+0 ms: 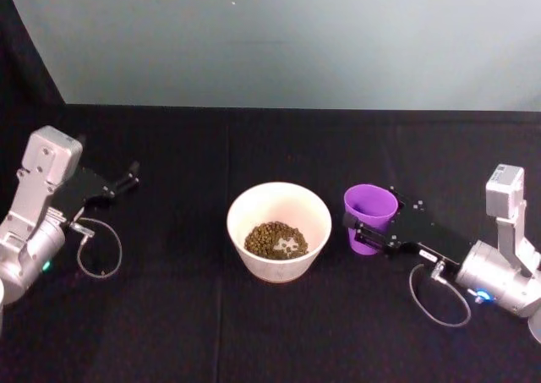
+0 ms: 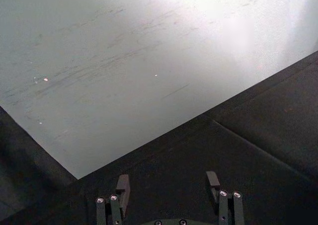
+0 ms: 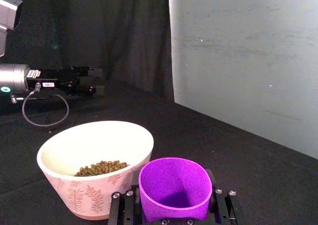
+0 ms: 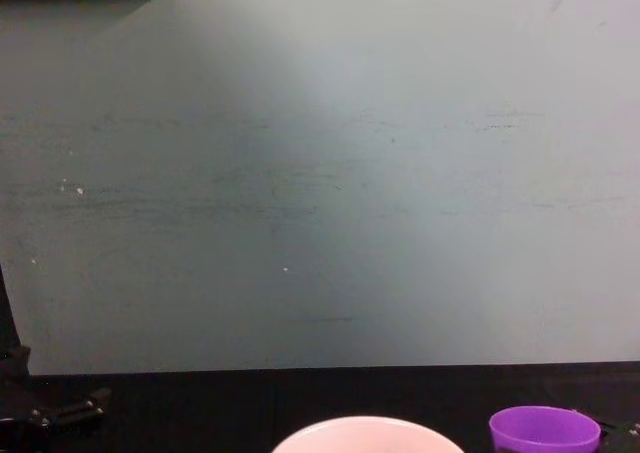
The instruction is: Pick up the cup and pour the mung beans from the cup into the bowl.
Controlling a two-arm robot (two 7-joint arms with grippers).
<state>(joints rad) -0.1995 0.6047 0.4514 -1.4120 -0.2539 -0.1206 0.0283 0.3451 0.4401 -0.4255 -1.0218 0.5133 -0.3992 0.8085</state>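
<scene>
Cup (image 1: pixel 369 217) stands upright on the black worktop (image 1: pixel 169 315), just beside the bowl (image 1: pixel 279 230) and between the right gripper's (image 3: pixel 175 205) jaws, one either side of its wall. In the right wrist view its inside looks bare purple, no beans visible, though the very bottom is partly hidden. Mung beans (image 1: pixel 275 240) lie in a heap in the bowl's bottom. Judged from that, the pour looks done & the cup is set back down; what's left, if anything, is letting go and pulling the arm away. Whether the jaws are clamped on the cup or already slack can't be told: they sit right at its sides, contact unclear.

Right arm comes in low from the robot's right side, wrist roughly level, jaws pointing toward the bowl, which sits just beyond the cup on the side away from the wrist.

Left gripper (image 1: pixel 127 178) is parked well apart on the far side of the bowl, jaws spread w/ nothing between them, hovering over bare worktop.
</scene>
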